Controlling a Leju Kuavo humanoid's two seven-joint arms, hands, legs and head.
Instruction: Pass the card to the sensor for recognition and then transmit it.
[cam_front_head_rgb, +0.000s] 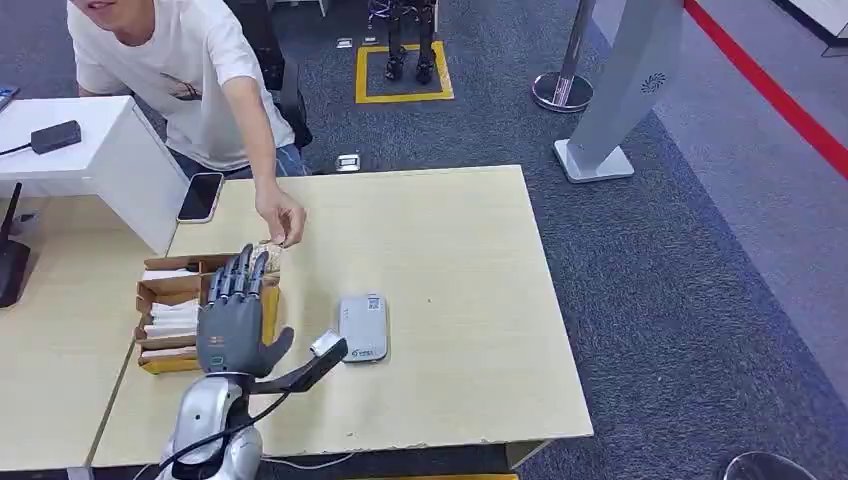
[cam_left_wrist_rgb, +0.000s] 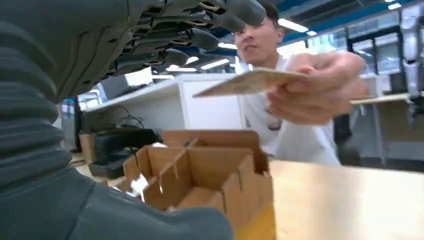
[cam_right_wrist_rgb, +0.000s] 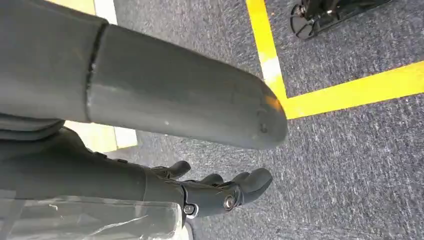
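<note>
The left hand (cam_front_head_rgb: 236, 320) is seen stretched out flat above the cardboard divider box (cam_front_head_rgb: 165, 322) on the wooden table (cam_front_head_rgb: 450, 300), fingers (cam_front_head_rgb: 245, 275) straight and spread, nothing gripped. The card (cam_left_wrist_rgb: 250, 82) is pinched by a person's hand (cam_front_head_rgb: 281, 218) just past those fingertips, held level in the air over the far end of the box; whether it is actually touched by the robot's fingers can't be told. The grey card sensor (cam_front_head_rgb: 363, 327) is laid flat on the table just to the right of the left hand, close to the thumb. A smartphone (cam_front_head_rgb: 200, 197) is left near the table's far edge. The right hand (cam_right_wrist_rgb: 220, 192) is hung low over blue-grey carpet with a yellow floor line (cam_right_wrist_rgb: 320, 97), fingers open and extended, nothing held
</note>
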